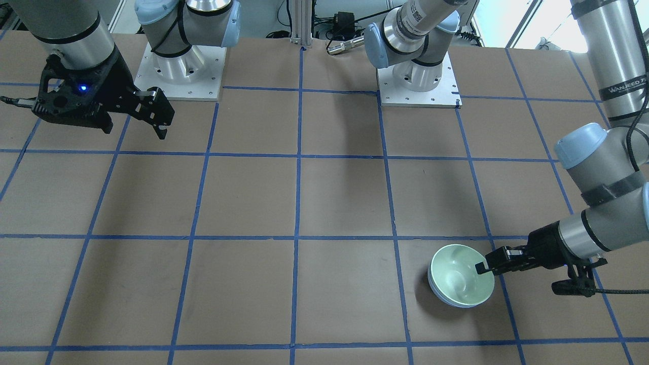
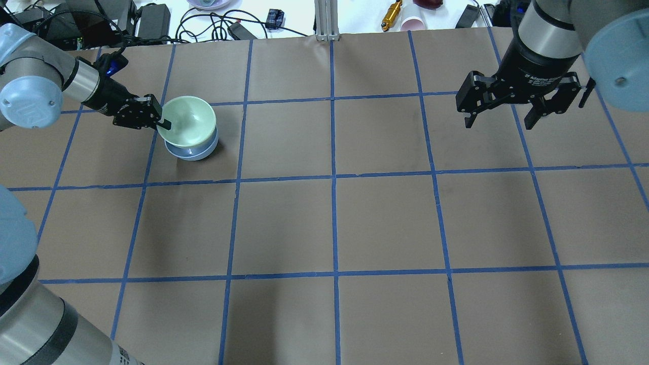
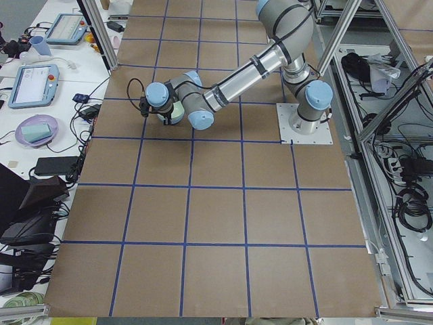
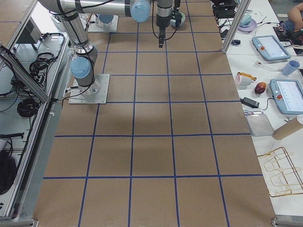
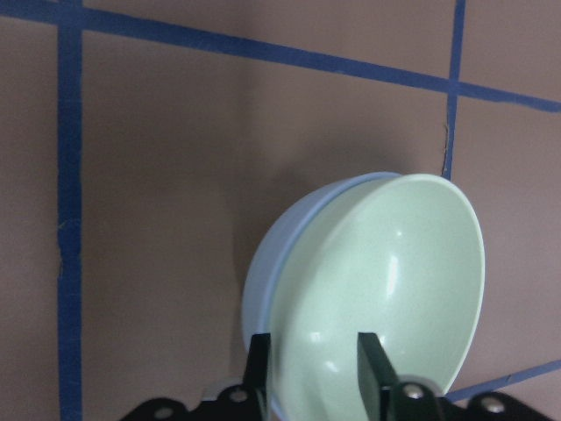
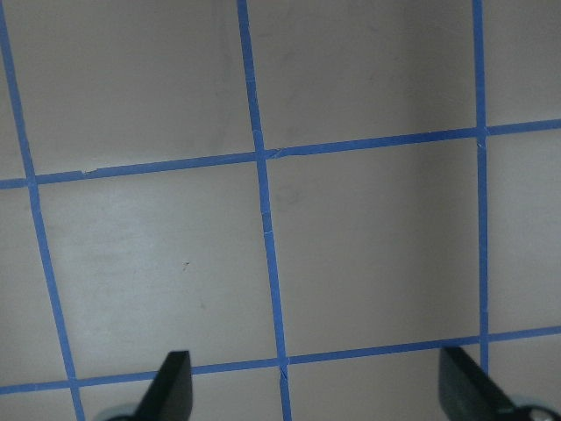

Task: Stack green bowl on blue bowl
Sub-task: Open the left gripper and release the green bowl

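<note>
The green bowl (image 1: pixel 459 276) sits nested in the blue bowl (image 1: pixel 437 294), slightly tilted, on the table's left side (image 2: pixel 186 119). Only the blue bowl's lower edge (image 2: pixel 195 152) shows beneath it. My left gripper (image 2: pixel 161 123) straddles the green bowl's rim, with one finger inside and one outside. In the left wrist view the fingers (image 5: pixel 368 373) stand apart, with the rim of the green bowl (image 5: pixel 386 281) next to the outer one and the blue bowl (image 5: pixel 261 272) behind it. My right gripper (image 2: pixel 499 124) is open and empty, high over the far right of the table.
The brown table (image 2: pixel 334 223) carries a grid of blue tape. Cables, a cup and tools (image 2: pixel 400 15) lie beyond its far edge. The two arm bases (image 1: pixel 180 76) stand at the robot's side.
</note>
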Controlling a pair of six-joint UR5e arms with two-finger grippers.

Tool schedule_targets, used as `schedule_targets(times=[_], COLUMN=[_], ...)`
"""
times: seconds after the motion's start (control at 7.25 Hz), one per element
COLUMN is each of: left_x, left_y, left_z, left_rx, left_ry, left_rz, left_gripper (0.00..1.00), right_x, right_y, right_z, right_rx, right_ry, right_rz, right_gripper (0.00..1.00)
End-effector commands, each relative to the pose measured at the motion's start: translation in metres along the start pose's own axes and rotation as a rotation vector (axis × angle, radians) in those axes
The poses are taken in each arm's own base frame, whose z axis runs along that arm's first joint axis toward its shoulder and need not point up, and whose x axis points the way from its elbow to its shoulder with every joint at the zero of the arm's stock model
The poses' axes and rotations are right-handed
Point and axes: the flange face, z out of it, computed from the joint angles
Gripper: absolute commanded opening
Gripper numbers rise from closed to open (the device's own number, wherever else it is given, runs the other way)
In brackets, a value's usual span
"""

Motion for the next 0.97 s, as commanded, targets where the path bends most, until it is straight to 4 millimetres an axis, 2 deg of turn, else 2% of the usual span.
schedule_targets(times=[0.0,0.14,0.28,0.41,0.55,0.83], left_x=[0.003,0.014,0.034,0.066,0.109,0.187], left_y=[-0.002,0.0,0.005,0.011,0.018,0.046], left_z=[-0.005,-0.02,-0.031,-0.036,-0.04,-0.049], left_rx=[0.01,0.03,0.03,0.011,0.01,0.01], left_ry=[-0.006,-0.023,-0.049,-0.162,-0.265,-0.344], left_rz=[-0.014,-0.013,0.01,0.057,0.047,0.04], left_gripper=[1.0,1.0,1.0,1.0,1.0,1.0], right_x=[0.0,0.0,0.0,0.0,0.0,0.0], right_y=[0.0,0.0,0.0,0.0,0.0,0.0], right_z=[0.0,0.0,0.0,0.0,0.001,0.0], right_rx=[0.0,0.0,0.0,0.0,-0.001,0.0], right_ry=[0.0,0.0,0.0,0.0,0.0,0.0], right_rz=[0.0,0.0,0.0,0.0,0.0,0.0], right_gripper=[1.0,1.0,1.0,1.0,1.0,1.0])
